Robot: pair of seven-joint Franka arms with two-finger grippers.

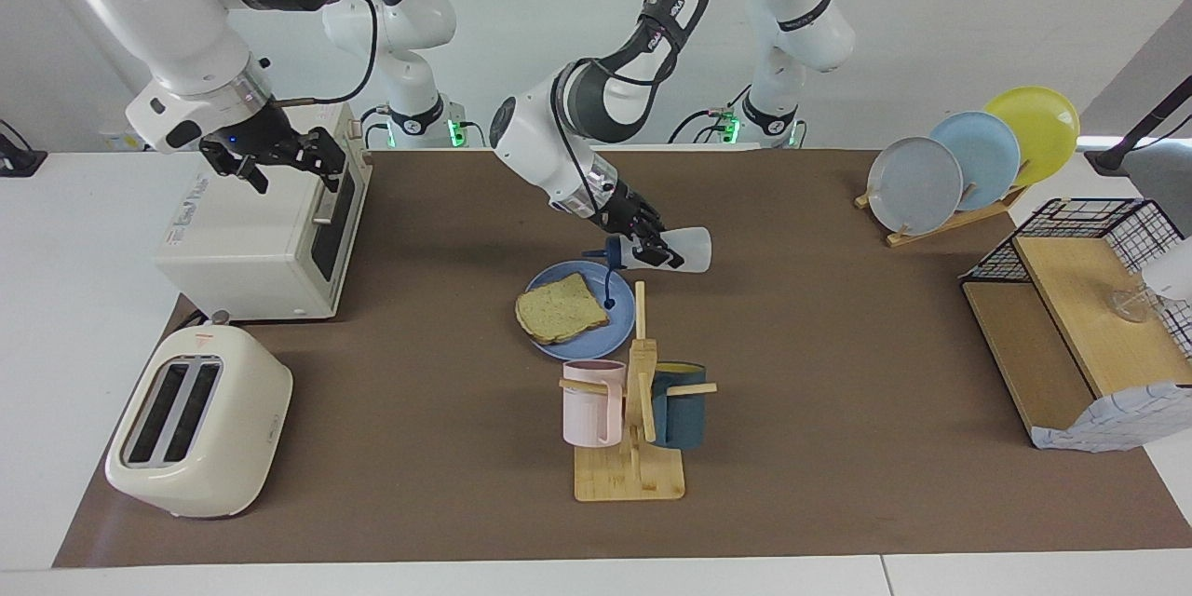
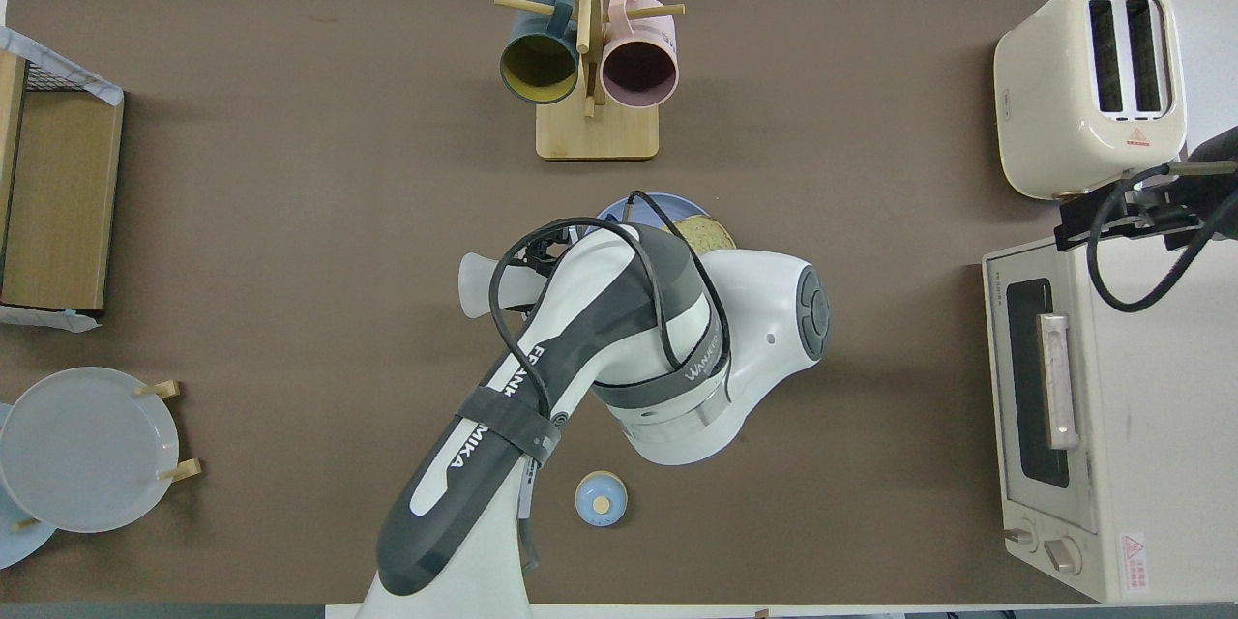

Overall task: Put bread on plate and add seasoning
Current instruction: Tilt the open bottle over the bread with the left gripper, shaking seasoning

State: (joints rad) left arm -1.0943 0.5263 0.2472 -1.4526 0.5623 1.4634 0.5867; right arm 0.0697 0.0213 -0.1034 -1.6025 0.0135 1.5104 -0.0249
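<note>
Left gripper (image 1: 652,249) jaws clamping seasoning bottle (image 1: 672,251), holding it sideways in air, dark cap (image 1: 613,252) pointing over rim of blue plate (image 1: 610,328), cap loop dangling above plate. Bread (image 1: 560,307) lying on plate, at mid-surface, just nearer robots than mug rack (image 1: 633,410). Right gripper (image 1: 270,160) moving, jaws spread wide, holding nothing, hanging over toaster oven (image 1: 256,233) at right arm's end of surface.
</note>
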